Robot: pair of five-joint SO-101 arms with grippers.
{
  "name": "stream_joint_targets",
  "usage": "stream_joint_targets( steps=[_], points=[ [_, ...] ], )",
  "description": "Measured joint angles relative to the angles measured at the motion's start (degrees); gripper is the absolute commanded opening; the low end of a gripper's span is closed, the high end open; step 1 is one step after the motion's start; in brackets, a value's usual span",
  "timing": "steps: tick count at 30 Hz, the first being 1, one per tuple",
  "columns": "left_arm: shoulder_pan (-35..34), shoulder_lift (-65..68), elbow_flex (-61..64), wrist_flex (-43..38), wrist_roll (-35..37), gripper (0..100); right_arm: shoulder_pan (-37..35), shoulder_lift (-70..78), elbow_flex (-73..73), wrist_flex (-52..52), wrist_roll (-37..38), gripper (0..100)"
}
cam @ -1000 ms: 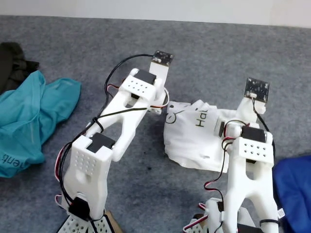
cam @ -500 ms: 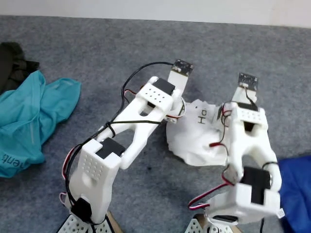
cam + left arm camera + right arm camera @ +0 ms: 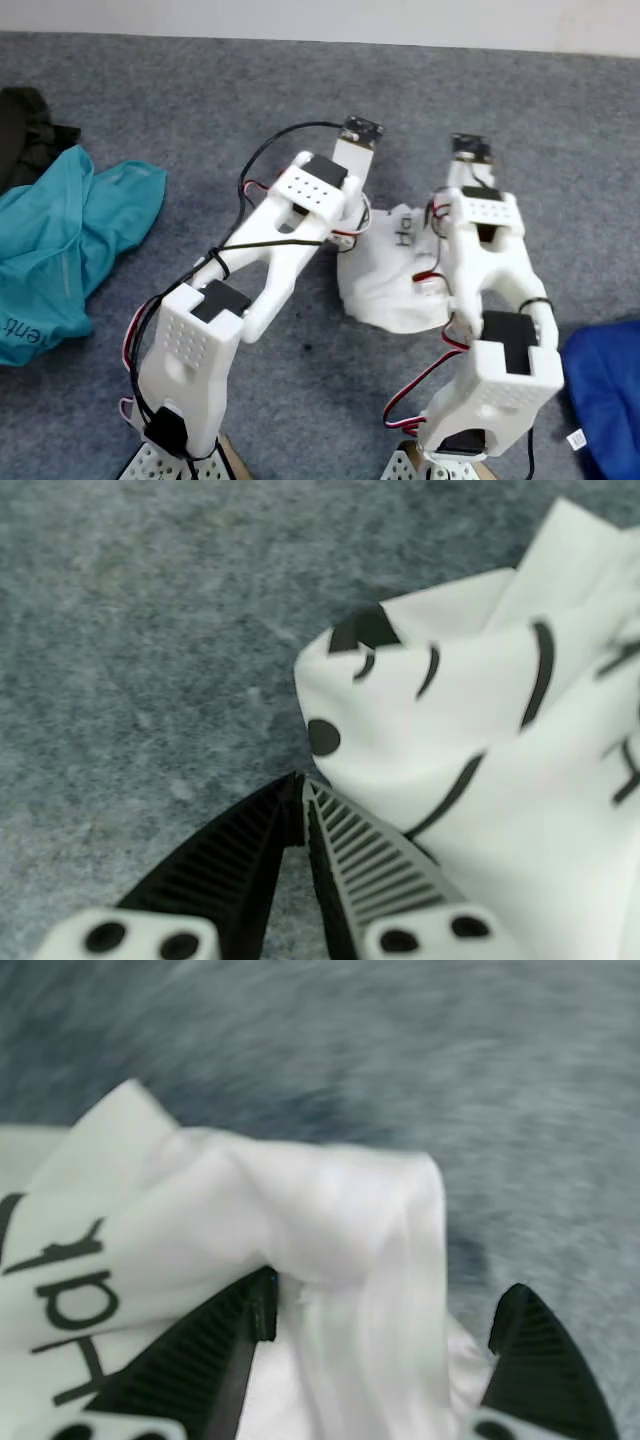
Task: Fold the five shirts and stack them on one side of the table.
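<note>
A white shirt (image 3: 385, 290) with black print lies bunched on the grey carpet between my two arms. My left gripper (image 3: 302, 785) is shut, with the hem of the white shirt (image 3: 480, 710) at its tips and cloth draped over one finger. My right gripper (image 3: 385, 1310) stands wide open over a raised fold of the white shirt (image 3: 200, 1220), one finger on each side of it. A teal shirt (image 3: 60, 230) lies crumpled at the far left. A blue shirt (image 3: 605, 400) sits at the right edge.
A dark garment (image 3: 25, 125) lies at the back left corner beside the teal shirt. Bare carpet (image 3: 300, 90) stretches across the back, and more lies between the teal shirt and the left arm (image 3: 260, 260).
The right arm has swung left and forward over the shirt. The white shirt was already bunched and has changed only a little. The left arm shifted right, then slightly back.
</note>
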Motion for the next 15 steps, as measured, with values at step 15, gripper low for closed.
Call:
stream_joint_targets(
  steps=[15],
  points=[
    [-1.3,0.0,0.0,0.0,0.0,1,-0.1,5.4,-5.3,3.3,2.1,0.6]
  ],
)
